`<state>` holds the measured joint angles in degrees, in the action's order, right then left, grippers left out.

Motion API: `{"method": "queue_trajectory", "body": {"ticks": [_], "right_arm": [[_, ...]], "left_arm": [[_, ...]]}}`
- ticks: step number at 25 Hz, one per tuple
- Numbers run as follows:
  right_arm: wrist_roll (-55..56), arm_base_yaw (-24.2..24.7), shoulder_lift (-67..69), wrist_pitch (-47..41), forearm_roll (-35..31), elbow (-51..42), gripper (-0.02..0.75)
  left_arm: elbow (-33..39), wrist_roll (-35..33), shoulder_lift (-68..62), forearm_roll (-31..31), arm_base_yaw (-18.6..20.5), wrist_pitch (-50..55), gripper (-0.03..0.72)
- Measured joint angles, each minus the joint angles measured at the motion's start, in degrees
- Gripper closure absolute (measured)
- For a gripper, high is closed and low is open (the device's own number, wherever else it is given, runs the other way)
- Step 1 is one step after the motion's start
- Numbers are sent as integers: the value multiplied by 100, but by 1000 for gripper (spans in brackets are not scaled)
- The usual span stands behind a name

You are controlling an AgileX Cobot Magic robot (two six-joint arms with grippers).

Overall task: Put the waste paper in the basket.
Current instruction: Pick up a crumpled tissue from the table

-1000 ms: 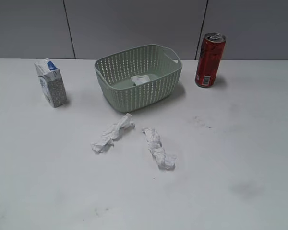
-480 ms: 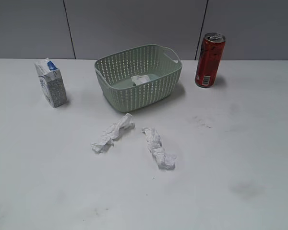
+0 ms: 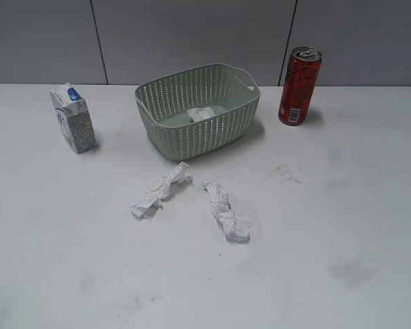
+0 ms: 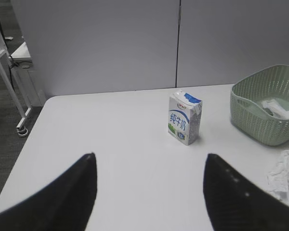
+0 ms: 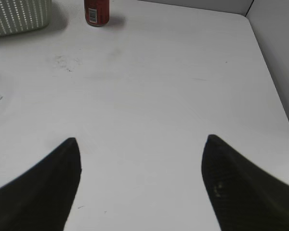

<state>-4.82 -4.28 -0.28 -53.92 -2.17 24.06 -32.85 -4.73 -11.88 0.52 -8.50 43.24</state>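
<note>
A pale green woven basket (image 3: 166,130) stands at the back middle of the white table, with one white paper wad (image 3: 201,114) inside. Two twisted white paper wads lie in front of it: one on the left (image 3: 161,190), one on the right (image 3: 227,212). The basket (image 4: 253,115) and the left wad (image 4: 282,168) show at the right edge of the left wrist view. My left gripper (image 4: 149,156) is open and empty over bare table. My right gripper (image 5: 140,139) is open and empty, far from the paper. Neither gripper shows in the exterior view.
A blue and white milk carton (image 3: 72,118) stands at the back left, also in the left wrist view (image 4: 184,118). A red can (image 3: 299,86) stands right of the basket, also in the right wrist view (image 5: 97,12). A grey wall runs behind the table.
</note>
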Motion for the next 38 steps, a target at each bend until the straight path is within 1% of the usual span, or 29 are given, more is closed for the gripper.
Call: {"method": "queue_trajectory", "body": {"ticks": [2,7,11,13,20,24,28,33,38], "right_arm": [[0,0,0,0,0,0,148],[0,0,0,0,6,0,148],[0,0,0,0,6,0,148],[0,0,0,0,6,0,148],[0,0,0,0,8,0,148],[0,0,0,0,8,0,148],[0,0,0,0,8,0,148],[0,0,0,0,13,0,148],[0,0,0,0,13,0,148]], "left_arm": [[-48,-239,-424,-115,0,-319,159],[-370,-1103,-1673,-729,-25,-751,159],[-840,-1700,-2797,-1183,-352,-799,159],[-1128,-1842,-3364,-1269,-639,-793,159],[-2289,-1918,-5632,-1318,-1591,-530,159],[-2984,-1921,-6904,-1341,-2001,-275,159],[-3581,-1921,-8087,-1342,-2329,41,159],[-4153,-1921,-9276,-1321,-2607,66,159],[-4463,-1921,-10178,-1136,-2627,48,159]]}}
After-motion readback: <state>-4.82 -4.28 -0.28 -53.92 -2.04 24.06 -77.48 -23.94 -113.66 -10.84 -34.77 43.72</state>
